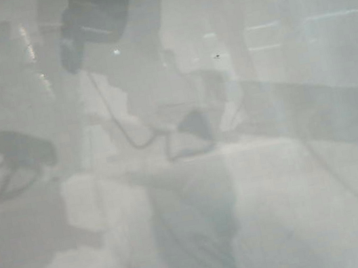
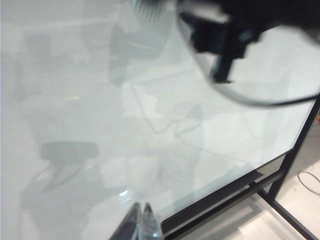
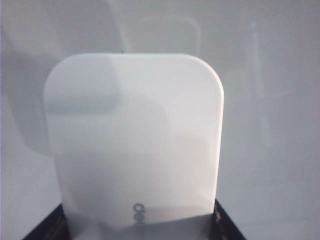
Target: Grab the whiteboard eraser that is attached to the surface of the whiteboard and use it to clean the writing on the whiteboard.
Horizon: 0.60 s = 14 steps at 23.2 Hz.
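My right gripper (image 3: 142, 227) jaws clamp the smooth white rounded-rectangle whiteboard eraser (image 3: 135, 140) at the glossy pale whiteboard (image 3: 280, 165); left gripper (image 2: 141, 220) jaws are closed.

The setting looked like a robotics lab or test room. A large glossy whiteboard (image 2: 90, 125) stood upright as the work surface, mounted on a plain black metal frame (image 2: 280, 175), with pale smooth flooring (image 2: 280, 225) beneath and a loose cable (image 2: 310, 181) lying on it. A black robot arm (image 2: 235, 30) trailing a black cord reached across the board. In the exterior view the board (image 1: 315, 207) mirrored hazy shapes of robot equipment. No furniture or household items showed.
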Each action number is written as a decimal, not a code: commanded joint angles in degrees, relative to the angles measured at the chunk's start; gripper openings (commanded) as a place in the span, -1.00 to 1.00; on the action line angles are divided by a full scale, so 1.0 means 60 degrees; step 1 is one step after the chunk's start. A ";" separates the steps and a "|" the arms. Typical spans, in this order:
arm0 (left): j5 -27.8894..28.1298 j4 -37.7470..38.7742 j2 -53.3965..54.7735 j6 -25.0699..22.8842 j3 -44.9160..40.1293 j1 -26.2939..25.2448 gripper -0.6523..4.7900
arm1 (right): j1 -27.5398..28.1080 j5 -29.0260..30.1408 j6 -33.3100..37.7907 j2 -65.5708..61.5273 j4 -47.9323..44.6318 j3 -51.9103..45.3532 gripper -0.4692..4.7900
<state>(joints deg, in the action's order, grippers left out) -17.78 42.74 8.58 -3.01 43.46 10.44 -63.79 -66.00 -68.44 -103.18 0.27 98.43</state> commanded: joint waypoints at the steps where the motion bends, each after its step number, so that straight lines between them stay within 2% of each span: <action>1: 0.0000 -0.0211 -0.0004 -0.0033 0.0004 0.0004 -0.77 | -0.0087 0.0441 0.4003 0.1308 0.2645 0.0047 -0.03; 3: 0.0000 -0.0219 -0.0004 -0.0029 -0.0022 0.0004 -0.77 | -0.0058 0.0976 0.6135 0.2087 0.4065 0.0018 -0.04; 5: -0.0004 -0.0310 -0.0004 0.0033 -0.0135 0.0004 -0.77 | 0.0186 0.1810 0.7541 0.2947 0.4572 -0.0306 -0.04; 10: 0.0000 -0.0455 -0.0004 0.0044 -0.0317 0.0000 -0.77 | 0.0361 0.2874 0.7960 0.5300 0.3322 -0.2328 -0.06; 12: 0.0015 -0.0889 -0.0004 0.0109 -0.0441 0.0000 -0.77 | 0.0357 0.3475 0.8196 0.6295 0.2659 -0.3249 -0.06; 14: 0.0029 -0.1428 -0.0004 0.0506 -0.0714 0.0000 -0.77 | 0.0357 0.3836 0.8200 0.7471 0.1891 -0.4353 -0.07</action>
<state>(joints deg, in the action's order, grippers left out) -17.74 36.97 8.56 -1.85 39.97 10.44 -61.63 -44.36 -19.86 -60.51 15.27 74.22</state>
